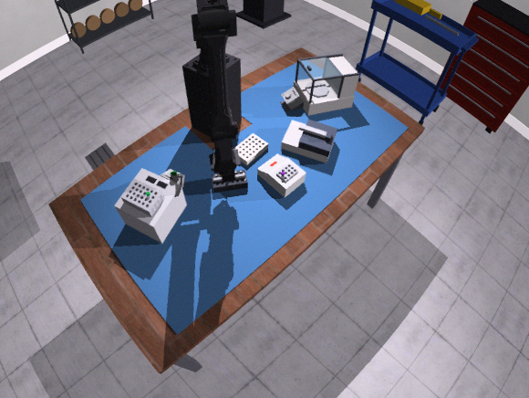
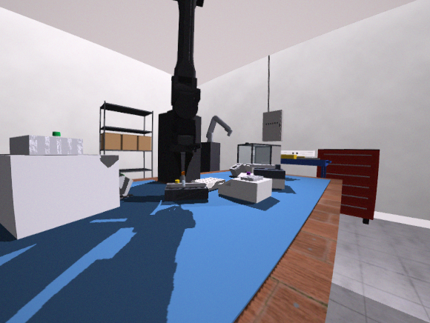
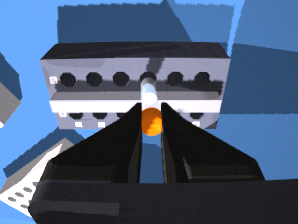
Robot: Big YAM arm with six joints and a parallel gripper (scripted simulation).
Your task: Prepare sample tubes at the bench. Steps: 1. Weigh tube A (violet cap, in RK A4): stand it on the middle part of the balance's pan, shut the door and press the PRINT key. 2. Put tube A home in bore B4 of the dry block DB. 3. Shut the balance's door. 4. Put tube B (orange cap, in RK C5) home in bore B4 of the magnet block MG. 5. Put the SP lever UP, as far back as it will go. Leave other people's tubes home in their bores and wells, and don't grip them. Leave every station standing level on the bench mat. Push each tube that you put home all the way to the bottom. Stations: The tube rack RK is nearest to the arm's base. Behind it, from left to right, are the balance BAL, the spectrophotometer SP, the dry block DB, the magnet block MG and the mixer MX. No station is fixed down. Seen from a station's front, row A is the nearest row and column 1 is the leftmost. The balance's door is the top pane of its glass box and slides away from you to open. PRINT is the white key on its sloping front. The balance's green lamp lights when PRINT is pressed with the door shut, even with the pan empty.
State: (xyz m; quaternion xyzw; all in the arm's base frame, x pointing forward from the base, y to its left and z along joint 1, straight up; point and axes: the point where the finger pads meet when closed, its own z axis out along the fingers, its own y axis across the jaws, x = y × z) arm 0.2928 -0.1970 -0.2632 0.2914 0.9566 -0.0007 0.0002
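My gripper [image 3: 151, 111] [image 2: 183, 170] is shut on tube B, its orange cap [image 3: 151, 122] [image 2: 182, 172] between the fingertips. The tube points down; its lower end is at the mouth of the fourth bore of the far row of the magnet block [image 3: 107, 67] [image 2: 186, 194] [image 1: 230, 186]. Whether it has entered cannot be told. A yellow-capped tube [image 2: 177, 181] stands in this block. Tube A's violet cap [image 1: 283, 173] [image 2: 248, 173] shows in the dry block [image 1: 285, 187] [image 2: 263, 192]. The balance [image 1: 330, 104] seems to have its top door shut; its lamp is not discernible.
The white rack [image 1: 248, 160] [image 3: 50, 158] is near the magnet block, on the base side. The spectrophotometer [image 1: 292, 134] has a dark lever; its position is unclear. The tall mixer [image 1: 171, 218] [image 2: 63, 192] carries a green-capped tube [image 1: 148, 193] [image 2: 56, 133].
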